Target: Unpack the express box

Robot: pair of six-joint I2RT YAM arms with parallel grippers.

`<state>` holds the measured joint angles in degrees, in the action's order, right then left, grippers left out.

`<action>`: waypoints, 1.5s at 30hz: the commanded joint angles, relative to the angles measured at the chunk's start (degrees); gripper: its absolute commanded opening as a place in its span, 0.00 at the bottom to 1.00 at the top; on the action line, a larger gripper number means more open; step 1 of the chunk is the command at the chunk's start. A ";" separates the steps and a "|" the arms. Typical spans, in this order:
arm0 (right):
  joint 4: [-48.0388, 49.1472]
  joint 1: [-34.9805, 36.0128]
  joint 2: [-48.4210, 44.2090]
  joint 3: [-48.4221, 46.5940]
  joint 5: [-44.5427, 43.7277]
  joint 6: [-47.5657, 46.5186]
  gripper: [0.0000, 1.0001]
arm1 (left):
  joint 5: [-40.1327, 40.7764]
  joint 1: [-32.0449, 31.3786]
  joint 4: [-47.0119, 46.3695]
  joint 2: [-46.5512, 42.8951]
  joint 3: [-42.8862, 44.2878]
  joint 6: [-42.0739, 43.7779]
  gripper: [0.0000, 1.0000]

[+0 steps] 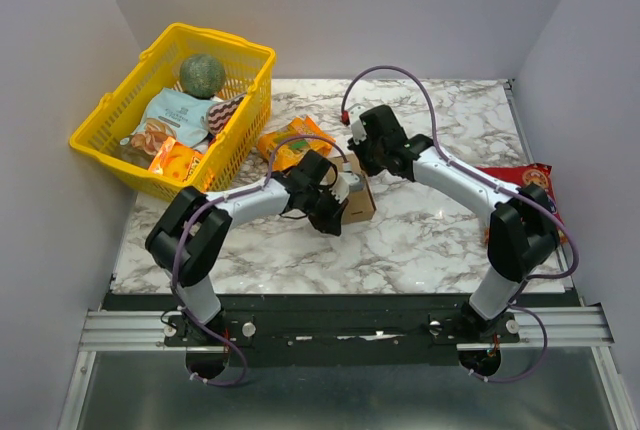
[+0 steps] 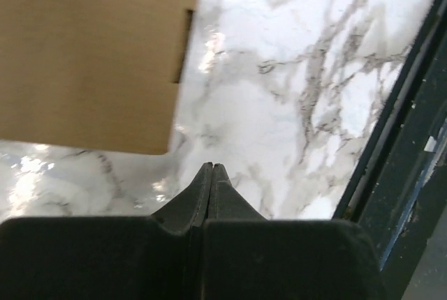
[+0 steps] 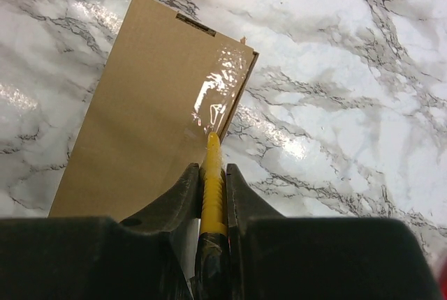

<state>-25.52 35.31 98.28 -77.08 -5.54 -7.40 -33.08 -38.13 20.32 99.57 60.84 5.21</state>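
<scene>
yellow basket sits far left, out of the way; left gripper is closed on nothing just beside the cardboard box in the middle of the table, probably placed to brace it. Right gripper is clamped on a yellow cutter, tip at the tape over the box's edge, looks lined up to slit it so the flap can open

express box | plain brown cardboard, flat | closed, clear tape over flap | mid marble table

Matt cardboard express box, glossy tape, plastic cutter, marble table.
</scene>
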 commanded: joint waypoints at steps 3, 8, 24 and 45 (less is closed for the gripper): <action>-2.26 0.37 1.48 0.08 0.36 5.02 0.00 | -1.55 -0.81 -8.27 -3.16 -3.01 -3.36 0.00; -1.64 0.37 0.60 0.18 -5.44 12.49 0.01 | -3.48 -0.81 -10.91 -2.28 -2.74 -6.43 0.00; -1.46 0.46 0.42 1.58 -5.71 13.11 0.00 | 5.13 1.66 -8.97 -2.39 -4.51 -1.52 0.00; -2.34 -0.50 1.57 -0.79 -4.83 5.90 0.00 | -11.30 5.06 -5.09 -7.25 2.45 3.06 0.00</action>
<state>-25.39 34.79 99.33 -77.69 -11.09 1.34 -35.86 -41.19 14.52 102.96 62.96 5.80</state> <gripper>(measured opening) 0.244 0.007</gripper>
